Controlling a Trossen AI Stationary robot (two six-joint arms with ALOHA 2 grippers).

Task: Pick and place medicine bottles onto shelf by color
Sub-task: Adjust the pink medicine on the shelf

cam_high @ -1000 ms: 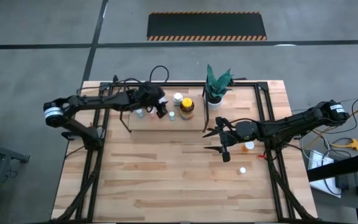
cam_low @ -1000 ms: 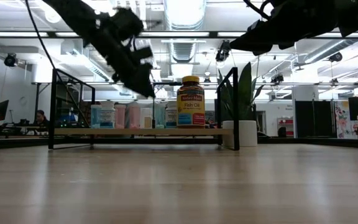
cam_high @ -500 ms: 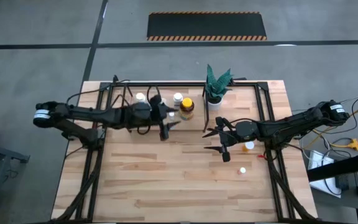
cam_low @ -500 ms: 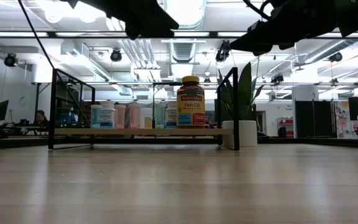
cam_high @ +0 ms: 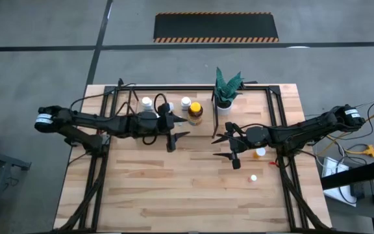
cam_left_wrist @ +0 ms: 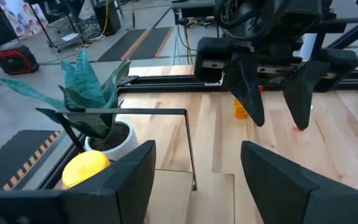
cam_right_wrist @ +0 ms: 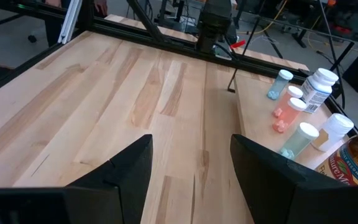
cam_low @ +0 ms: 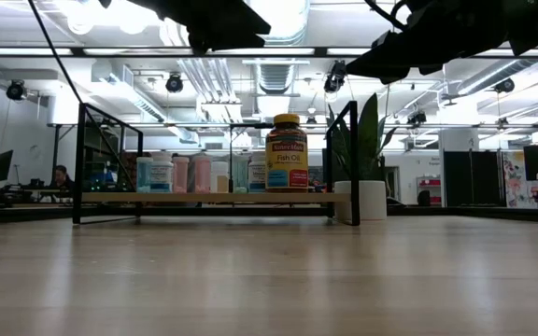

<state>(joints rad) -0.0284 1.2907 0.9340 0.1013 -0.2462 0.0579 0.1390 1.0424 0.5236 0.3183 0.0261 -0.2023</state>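
Note:
The shelf (cam_high: 149, 127) is a light-wood panel in black bars at the table's far left middle. On it stand the amber yellow-capped bottle (cam_high: 195, 110), white-capped bottles (cam_high: 147, 102) and small pale green and pink ones (cam_right_wrist: 288, 109); the low view shows them in a row (cam_low: 194, 174). An orange bottle (cam_high: 260, 153) and a white-capped one (cam_high: 254, 177) stand on the tabletop at the right. My left gripper (cam_high: 177, 138) hangs open, raised, by the shelf's near edge. My right gripper (cam_high: 228, 148) hangs open, raised, left of the two loose bottles.
A green spiky plant in a white pot (cam_high: 224, 97) stands just right of the shelf's far corner. Black frame bars (cam_high: 279, 123) run along the table's sides. Bare tabletop (cam_high: 174, 188) spreads across the near half. Cables trail off the right edge.
My left gripper has pulled back from among the bottles on the shelf, rising and moving toward the table's near edge and a little right as the arm stretched out. In the last half second it has barely shifted. My right arm has kept still.

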